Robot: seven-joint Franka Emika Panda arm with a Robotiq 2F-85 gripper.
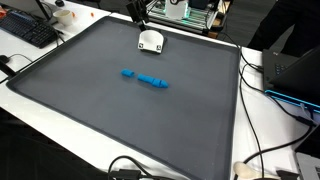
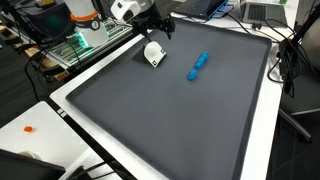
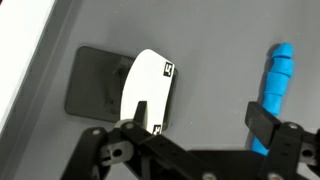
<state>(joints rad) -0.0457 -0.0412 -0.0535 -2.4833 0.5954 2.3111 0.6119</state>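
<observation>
Gripper, black and two-fingered, hanging in an exterior view over the far edge of the dark grey rubber mat on the white table; just before it lies the white rounded plastic piece, tilted up on a dark base near that edge; the blue ridged plastic rod lies nearer the mat's middle, apart from the piece; a black keyboard and a dark open laptop sit off the mat on opposite sides; here we cannot tell how the jaws stand.

In an exterior view the gripper hovers close above the white rounded plastic piece; the blue ridged plastic rod lies near it, bare mat between the two; a small orange object rests on the table outside the mat.

Wrist view: the gripper enters from the bottom edge, its fingers spread wide with nothing between them; we see one fingertip overlapping the lower edge of the white rounded plastic piece, which bears small black square marks and has a darker grey rectangular base under it; the opposite finger stands just beside the lower end of the blue ridged plastic rod; grey mat fills the gap between piece and rod.
</observation>
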